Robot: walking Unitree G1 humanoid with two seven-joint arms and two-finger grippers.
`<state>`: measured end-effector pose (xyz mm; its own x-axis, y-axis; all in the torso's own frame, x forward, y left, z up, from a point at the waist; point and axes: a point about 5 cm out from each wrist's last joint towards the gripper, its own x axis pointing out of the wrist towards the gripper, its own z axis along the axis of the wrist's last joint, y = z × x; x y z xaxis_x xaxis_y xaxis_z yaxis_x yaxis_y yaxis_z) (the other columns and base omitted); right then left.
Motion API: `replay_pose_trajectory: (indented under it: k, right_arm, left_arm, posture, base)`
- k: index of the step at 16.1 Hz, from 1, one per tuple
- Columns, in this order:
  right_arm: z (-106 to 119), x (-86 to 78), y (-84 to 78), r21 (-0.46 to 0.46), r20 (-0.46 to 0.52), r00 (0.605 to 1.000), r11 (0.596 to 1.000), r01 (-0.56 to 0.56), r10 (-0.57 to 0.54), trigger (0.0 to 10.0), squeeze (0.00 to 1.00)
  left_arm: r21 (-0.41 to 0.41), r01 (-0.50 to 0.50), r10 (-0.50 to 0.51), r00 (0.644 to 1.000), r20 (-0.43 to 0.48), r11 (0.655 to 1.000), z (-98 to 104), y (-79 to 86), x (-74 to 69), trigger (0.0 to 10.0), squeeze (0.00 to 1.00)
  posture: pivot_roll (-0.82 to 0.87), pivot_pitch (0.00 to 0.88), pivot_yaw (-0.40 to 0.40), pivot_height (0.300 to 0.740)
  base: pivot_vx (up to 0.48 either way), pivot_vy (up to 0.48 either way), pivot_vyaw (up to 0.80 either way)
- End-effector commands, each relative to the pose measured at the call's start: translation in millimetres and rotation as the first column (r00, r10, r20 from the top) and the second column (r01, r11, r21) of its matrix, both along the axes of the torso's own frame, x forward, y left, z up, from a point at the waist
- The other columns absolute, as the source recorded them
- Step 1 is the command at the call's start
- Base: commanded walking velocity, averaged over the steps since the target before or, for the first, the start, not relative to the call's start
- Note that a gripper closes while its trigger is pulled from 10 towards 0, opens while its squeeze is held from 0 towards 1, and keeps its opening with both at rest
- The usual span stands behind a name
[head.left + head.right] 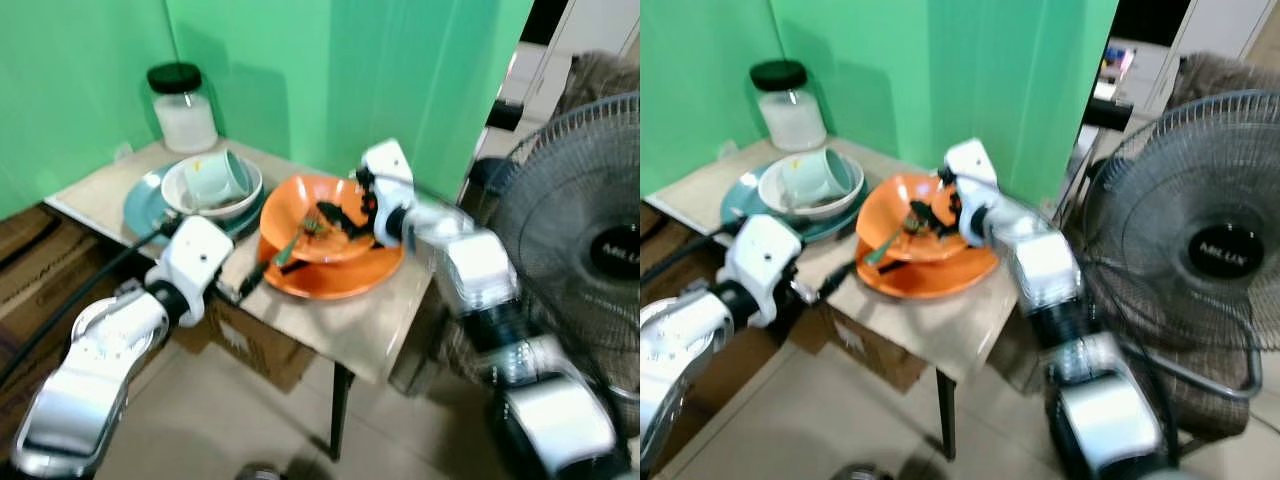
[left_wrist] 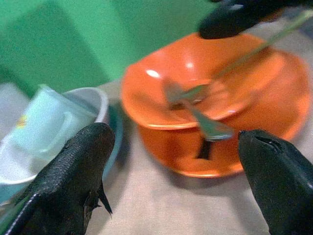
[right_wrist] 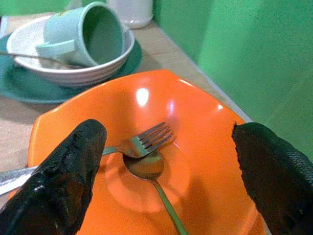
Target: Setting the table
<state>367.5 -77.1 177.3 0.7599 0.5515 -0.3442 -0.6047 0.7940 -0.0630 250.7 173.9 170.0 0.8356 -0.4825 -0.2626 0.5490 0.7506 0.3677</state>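
Note:
An orange bowl sits on an orange plate at the table's front. A fork and a spoon lie inside the bowl, heads together. My right gripper hovers just over the bowl, open, holding nothing. My left gripper is at the table's near edge beside the plate, also open and empty, facing the bowl. Farther left, a pale green mug lies on its side in a white bowl on a teal plate.
A glass jar with a black lid stands at the back by the green wall. A large floor fan is close on the right. Cardboard boxes sit left of and under the small table.

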Motion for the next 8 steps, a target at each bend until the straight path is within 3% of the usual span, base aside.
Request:
replay_pose_trajectory:
  k: [1,5,8]
  right_arm:
    - [0,3.5,0.8,-0.04,-0.009,0.999,0.999,-0.032,0.032,10.0,0.0]
    - [-2,14.0,3.2,-0.181,-0.14,0.983,0.973,-0.144,0.12,10.0,0.0]
    - [-4,19.6,5.1,-0.225,-0.223,0.97,0.963,-0.145,0.094,10.0,0.0]
  left_arm:
    - [0.008,0.052,-0.052,0.998,-0.027,0.999,0,-2.9,0.6,10.0,0.0]
    - [0.012,0.203,-0.196,0.961,-0.197,0.979,-9,-5.8,-10.7,10.0,0.0]
    - [-0.012,0.229,-0.226,0.949,-0.22,0.973,-11,-10.4,-12.4,10.0,0.0]
  posture:
    - [0.23,0.0,-0.004,0.74]
    - [0.25,0.0,-0.01,0.74]
    - [0.24,0.0,-0.009,0.74]
  base:
    - [0.0,0.0,0.0]
    - [0.0,0.0,0.0]
    - [0.0,0.0,0.0]
